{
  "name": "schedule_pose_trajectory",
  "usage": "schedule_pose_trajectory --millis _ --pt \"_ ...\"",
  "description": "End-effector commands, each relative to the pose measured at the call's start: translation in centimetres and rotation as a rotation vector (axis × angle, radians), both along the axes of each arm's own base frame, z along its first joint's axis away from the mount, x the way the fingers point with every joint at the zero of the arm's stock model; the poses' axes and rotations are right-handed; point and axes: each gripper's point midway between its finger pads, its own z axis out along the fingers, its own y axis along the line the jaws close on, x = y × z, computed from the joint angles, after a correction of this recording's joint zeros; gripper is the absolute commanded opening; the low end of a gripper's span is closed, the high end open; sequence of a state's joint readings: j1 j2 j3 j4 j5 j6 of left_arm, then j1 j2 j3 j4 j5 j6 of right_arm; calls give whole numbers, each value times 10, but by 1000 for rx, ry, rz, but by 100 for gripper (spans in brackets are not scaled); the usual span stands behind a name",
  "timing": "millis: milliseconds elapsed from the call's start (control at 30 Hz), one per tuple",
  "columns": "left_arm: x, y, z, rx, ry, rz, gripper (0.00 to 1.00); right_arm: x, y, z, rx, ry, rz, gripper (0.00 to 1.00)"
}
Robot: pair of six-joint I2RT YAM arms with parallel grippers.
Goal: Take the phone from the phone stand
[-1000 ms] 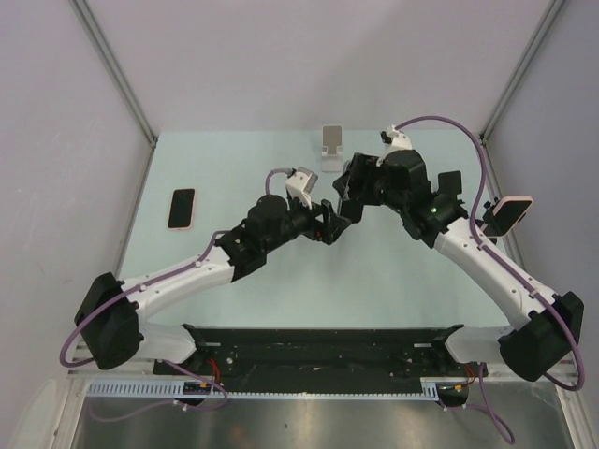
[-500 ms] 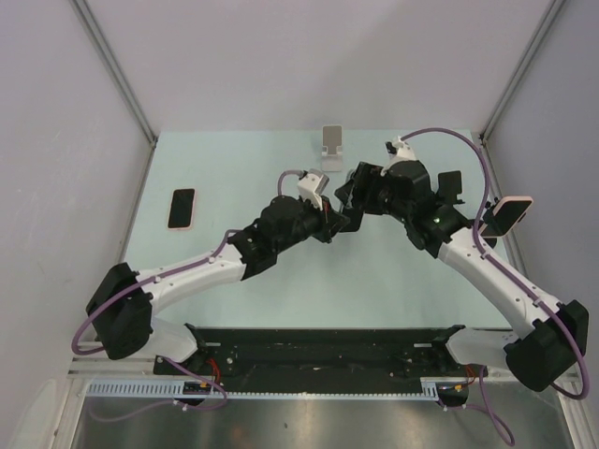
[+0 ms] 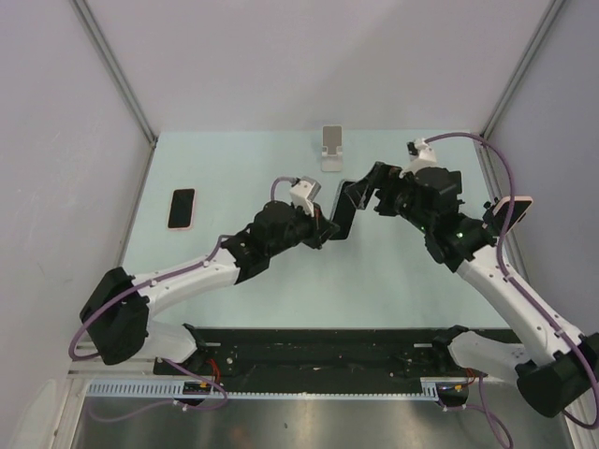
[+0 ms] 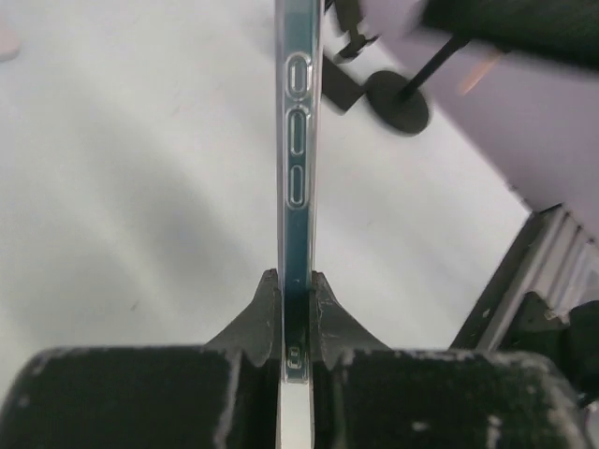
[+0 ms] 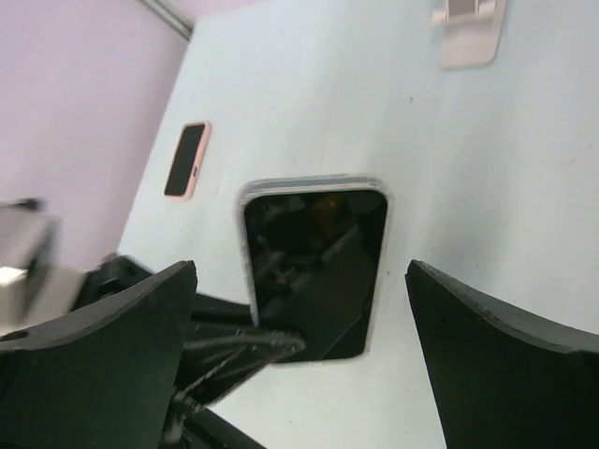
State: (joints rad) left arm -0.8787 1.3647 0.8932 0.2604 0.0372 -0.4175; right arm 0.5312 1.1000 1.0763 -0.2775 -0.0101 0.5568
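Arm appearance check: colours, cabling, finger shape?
The left arm and right arm match: white link shells, black joint housings and black bases. A purple cable runs loose outside each arm. The fingers are matte black, broad and wedge-shaped.

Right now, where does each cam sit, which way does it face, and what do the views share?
Top external: above and behind the bases, looking down at the table; both arms show.
Left wrist: on the left arm, looking along the left fingers, shut on the phone edge-on.
Right wrist: on the right arm, looking down between open right fingers at the phone's dark face, phone stand beyond.
Shared: all three see the phone; top and right wrist also share the pink phone.
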Motion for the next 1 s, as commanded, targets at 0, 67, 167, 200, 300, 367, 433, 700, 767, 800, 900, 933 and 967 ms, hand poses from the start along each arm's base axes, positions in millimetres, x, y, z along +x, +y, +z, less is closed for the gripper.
schedule_pose_trajectory --millis 0,67,167,200,300,367,433,700,767,800,900,933,967 --pt "9 36 -5 1 11 47 0 -13 -21 40 21 -146 -19 100" --pt "15 60 -19 24 55 75 0 -21 -30 41 13 -163 -25 100" --pt "24 96 -34 61 115 133 0 -24 -49 32 -22 -174 -84 100" --pt "27 105 -36 73 129 147 0 -28 -54 34 -31 -195 -92 100" --pt "39 138 -38 68 183 180 0 -32 -66 26 -57 -204 -117 100" --pt "52 170 -39 78 235 234 0 -34 -69 24 -75 -212 -109 100" --pt "63 202 -53 139 288 298 0 -37 -72 24 -90 -228 -103 100" --pt "113 303 -79 267 427 477 0 -43 -81 27 -121 -279 -116 99" --pt "122 314 -93 270 467 483 0 -43 -82 24 -127 -283 -121 99" --pt "125 324 -98 268 484 499 1 -43 -84 24 -131 -284 -125 99" --pt "134 341 -113 282 530 510 0 -43 -84 21 -145 -284 -121 99" --pt "136 345 -116 287 538 510 0 -43 -84 20 -150 -283 -118 99" --pt "141 349 -118 283 547 511 0 -42 -84 19 -153 -282 -121 99"
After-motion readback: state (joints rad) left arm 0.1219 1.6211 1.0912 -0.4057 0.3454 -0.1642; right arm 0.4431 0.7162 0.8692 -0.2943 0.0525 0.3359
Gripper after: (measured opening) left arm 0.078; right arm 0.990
